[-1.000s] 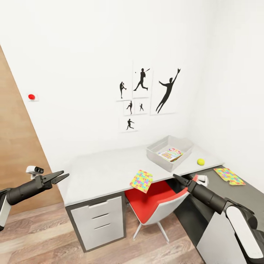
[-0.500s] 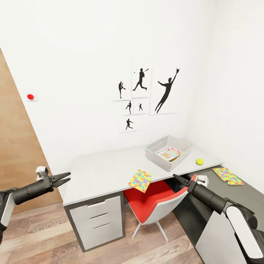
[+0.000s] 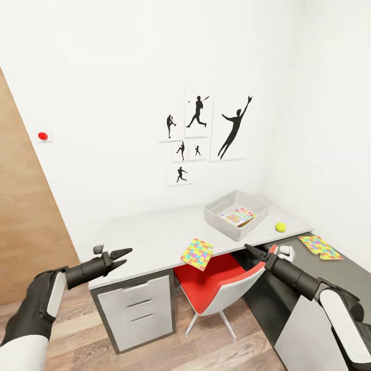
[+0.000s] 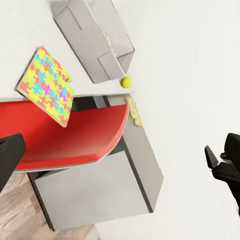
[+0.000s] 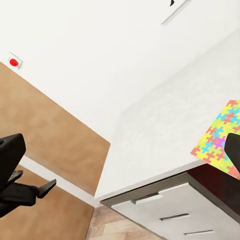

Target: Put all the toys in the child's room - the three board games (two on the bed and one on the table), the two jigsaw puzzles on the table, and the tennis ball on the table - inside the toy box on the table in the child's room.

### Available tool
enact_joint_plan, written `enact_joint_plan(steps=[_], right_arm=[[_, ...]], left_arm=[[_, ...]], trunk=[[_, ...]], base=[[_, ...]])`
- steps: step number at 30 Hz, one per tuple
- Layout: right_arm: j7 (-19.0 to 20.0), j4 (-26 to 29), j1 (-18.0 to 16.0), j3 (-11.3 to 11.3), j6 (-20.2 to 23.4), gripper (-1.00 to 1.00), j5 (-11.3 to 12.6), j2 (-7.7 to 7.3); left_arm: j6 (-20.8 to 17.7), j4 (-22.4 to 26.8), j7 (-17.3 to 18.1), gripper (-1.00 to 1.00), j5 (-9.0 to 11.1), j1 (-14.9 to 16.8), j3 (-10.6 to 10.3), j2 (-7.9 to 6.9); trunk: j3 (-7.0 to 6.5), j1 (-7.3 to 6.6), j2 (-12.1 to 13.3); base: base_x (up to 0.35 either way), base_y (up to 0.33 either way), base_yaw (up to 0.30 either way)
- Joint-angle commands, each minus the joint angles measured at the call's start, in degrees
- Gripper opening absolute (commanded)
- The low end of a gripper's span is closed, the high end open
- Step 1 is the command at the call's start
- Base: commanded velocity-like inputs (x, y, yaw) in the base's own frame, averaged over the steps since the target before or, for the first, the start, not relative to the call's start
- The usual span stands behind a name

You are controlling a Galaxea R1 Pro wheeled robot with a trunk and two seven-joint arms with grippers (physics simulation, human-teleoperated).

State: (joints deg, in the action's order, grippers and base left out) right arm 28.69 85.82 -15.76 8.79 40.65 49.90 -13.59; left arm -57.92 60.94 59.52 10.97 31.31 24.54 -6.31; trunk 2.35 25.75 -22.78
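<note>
The toy box [image 3: 238,214] stands at the far right of the table [image 3: 149,234] with one board game [image 3: 238,217] lying inside. The tennis ball [image 3: 280,226] rests just right of the box. One jigsaw puzzle [image 3: 197,253] overhangs the table's front edge above the chair; it also shows in the wrist views [image 4: 46,86] [image 5: 217,142]. The other jigsaw puzzle [image 3: 320,247] lies on the lower dark cabinet. My left gripper [image 3: 126,256] is open at the table's front left corner. My right gripper [image 3: 257,251] is open, low beside the chair. The bed is out of view.
A red chair [image 3: 221,283] is tucked under the table between the white drawer unit [image 3: 136,312] and the dark cabinet [image 3: 355,273]. Baseball posters [image 3: 206,134] hang on the wall. A wooden door [image 3: 20,221] stands at the left. Wood flooring lies in front.
My left arm has swung right and forward from beside the door to the table's front left corner. The right arm and the toys have not moved.
</note>
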Motion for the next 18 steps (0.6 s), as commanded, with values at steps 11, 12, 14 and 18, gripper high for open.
enact_joint_plan(steps=[11,12,14,18], right_arm=[[1.19,0.05,-0.06,1.25,0.91,1.0,0.29,-0.7],[1.45,0.05,-0.06,1.42,0.95,1.0,0.29,-0.73],[2.05,0.05,-0.06,1.85,1.02,1.0,0.3,-0.77],[5.01,0.34,-0.02,2.85,1.55,1.0,0.36,-0.81]], left_arm=[[-0.35,-0.18,-4.63,1.0,0.04,-0.01,-0.01,5.15],[-0.3,-0.27,-4.81,1.0,0.03,-0.01,-0.01,5.33],[-0.21,-0.34,-5.22,1.0,-0.01,0.0,-0.01,5.85],[-0.01,-0.42,-6.18,1.0,-0.01,-0.01,-0.02,6.6]], trunk=[[0.13,0.04,-0.14],[0.13,0.04,-0.14],[0.13,0.04,-0.14],[0.13,0.04,-0.14]], base=[[-0.135,0.0,0.0],[-0.29,-0.016,0.0],[-0.266,-0.046,0.0],[-0.201,-0.052,0.0]])
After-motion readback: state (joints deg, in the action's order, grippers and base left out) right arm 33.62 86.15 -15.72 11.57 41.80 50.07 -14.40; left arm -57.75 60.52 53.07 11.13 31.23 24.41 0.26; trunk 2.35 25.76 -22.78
